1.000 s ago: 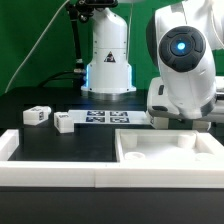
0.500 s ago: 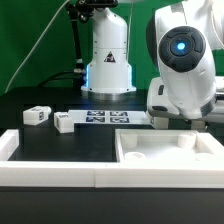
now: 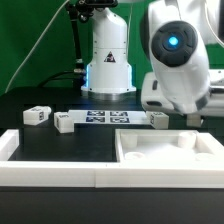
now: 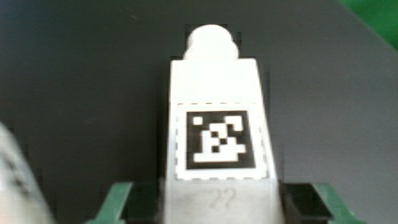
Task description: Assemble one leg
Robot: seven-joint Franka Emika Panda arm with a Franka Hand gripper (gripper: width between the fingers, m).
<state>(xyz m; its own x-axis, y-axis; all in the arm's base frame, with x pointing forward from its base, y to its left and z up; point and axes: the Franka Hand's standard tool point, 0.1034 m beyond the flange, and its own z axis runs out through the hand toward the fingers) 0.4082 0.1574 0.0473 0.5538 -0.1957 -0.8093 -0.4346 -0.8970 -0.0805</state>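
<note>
Leg (image 4: 221, 125) between claw (image 4: 217, 203) fingers.

Leg (image 4: 219, 120): smooth matt white plastic, printed tag. Table (image 3: 40, 95): matt black. Arm housing (image 3: 180, 55): glossy white.

arm shell: glossy white rounded plastic robot arm housing (image 3: 178, 60), fills the 1–3 o'clock area of the exterior view
joint cap: dark round disc with a glowing blue centre light (image 3: 173, 42), at 1 o'clock
arm base: white cylindrical pedestal with a black triangle warning sticker (image 3: 109, 62), at 12 o'clock, blue glow at its lower edge
cables: thin black cables (image 3: 78, 40) beside the pedestal, at 11 o'clock
finger pads: green-edged dark fingers (image 4: 118, 203) in the wrist view
</note>
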